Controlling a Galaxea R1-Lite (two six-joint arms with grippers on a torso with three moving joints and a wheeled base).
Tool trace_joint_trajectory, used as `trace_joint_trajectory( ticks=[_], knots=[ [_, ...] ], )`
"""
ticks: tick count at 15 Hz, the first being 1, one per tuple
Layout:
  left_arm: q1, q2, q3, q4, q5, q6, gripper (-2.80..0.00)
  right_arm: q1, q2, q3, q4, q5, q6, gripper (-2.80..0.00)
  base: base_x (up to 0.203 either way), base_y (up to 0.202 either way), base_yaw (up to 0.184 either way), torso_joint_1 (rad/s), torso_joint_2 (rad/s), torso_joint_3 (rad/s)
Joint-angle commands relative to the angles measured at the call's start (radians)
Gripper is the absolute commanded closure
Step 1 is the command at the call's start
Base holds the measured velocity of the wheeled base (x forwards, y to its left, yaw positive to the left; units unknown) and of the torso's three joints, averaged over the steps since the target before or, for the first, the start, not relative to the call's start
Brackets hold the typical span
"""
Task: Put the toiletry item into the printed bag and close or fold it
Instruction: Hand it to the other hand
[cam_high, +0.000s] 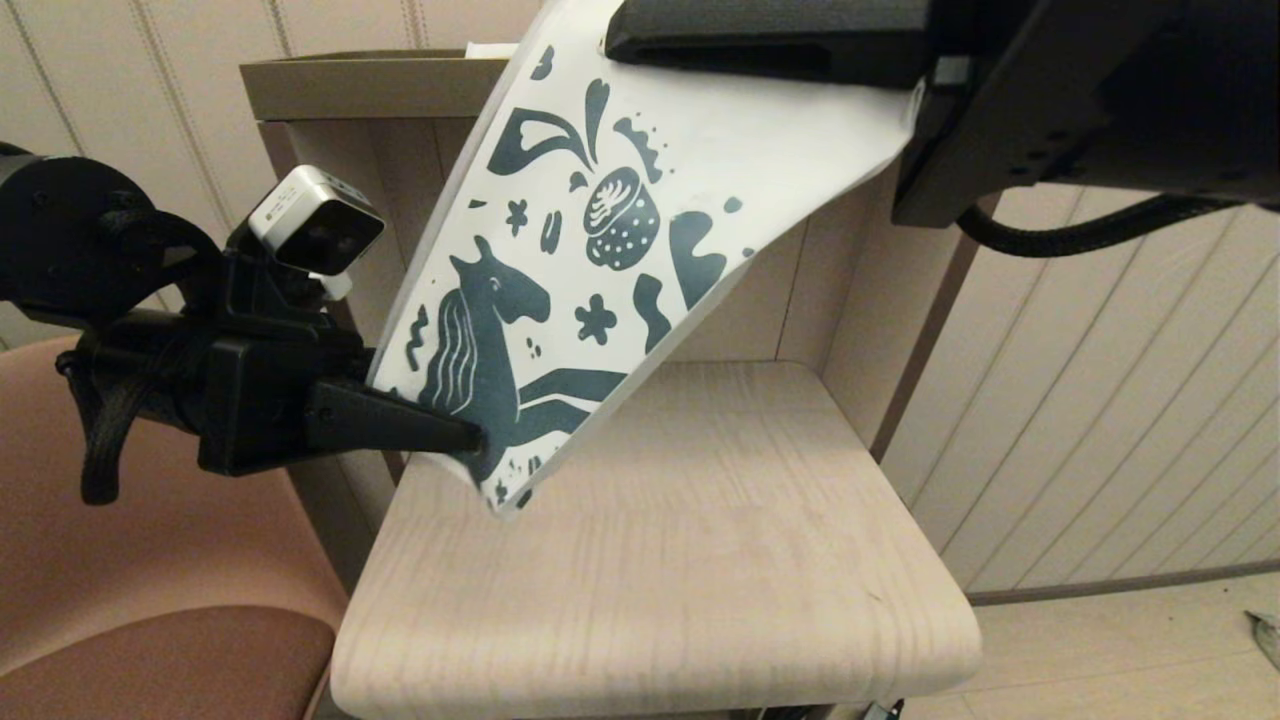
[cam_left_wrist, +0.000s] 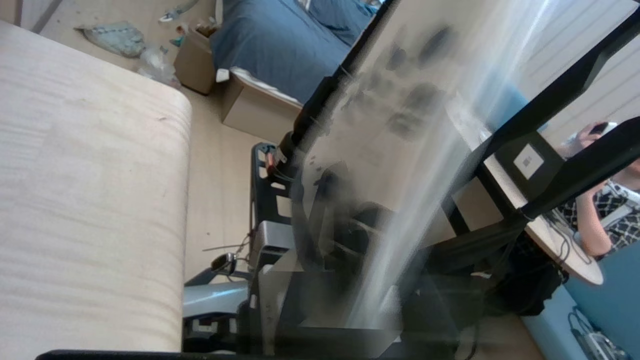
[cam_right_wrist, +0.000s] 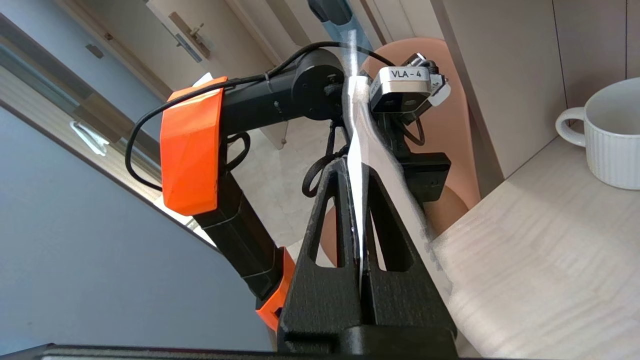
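The printed bag (cam_high: 600, 260), white with a dark teal horse and doodles, hangs slanted in the air above the table. My right gripper (cam_high: 615, 42) is shut on its top edge; in the right wrist view the white sheet (cam_right_wrist: 357, 150) runs edge-on between the closed fingers (cam_right_wrist: 353, 167). My left gripper (cam_high: 475, 437) pinches the bag's lower corner near the horse's legs, with one finger in front of the sheet. In the left wrist view the bag (cam_left_wrist: 395, 160) is a translucent blur across the picture. The toiletry item is out of view.
A pale wooden table (cam_high: 700, 580) lies below the bag, with a rounded front edge. A white ribbed mug (cam_right_wrist: 612, 140) stands at its back by the cabinet wall (cam_high: 370, 90). A salmon chair (cam_high: 150, 600) is to the left.
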Motion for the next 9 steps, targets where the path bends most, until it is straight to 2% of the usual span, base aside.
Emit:
trace_joint_trajectory(
  ticks=[1,9],
  knots=[
    [-0.002,0.001,-0.003,0.006,-0.022,0.005,0.00,0.001,0.002,0.000,0.000,0.002,0.001,0.00,0.000,0.000,0.000,0.000,0.00,0.000],
    [0.000,-0.015,-0.003,0.006,-0.021,0.005,0.00,0.000,0.002,0.020,0.000,0.002,-0.022,0.00,0.000,0.000,0.000,0.000,0.00,0.000]
  ],
)
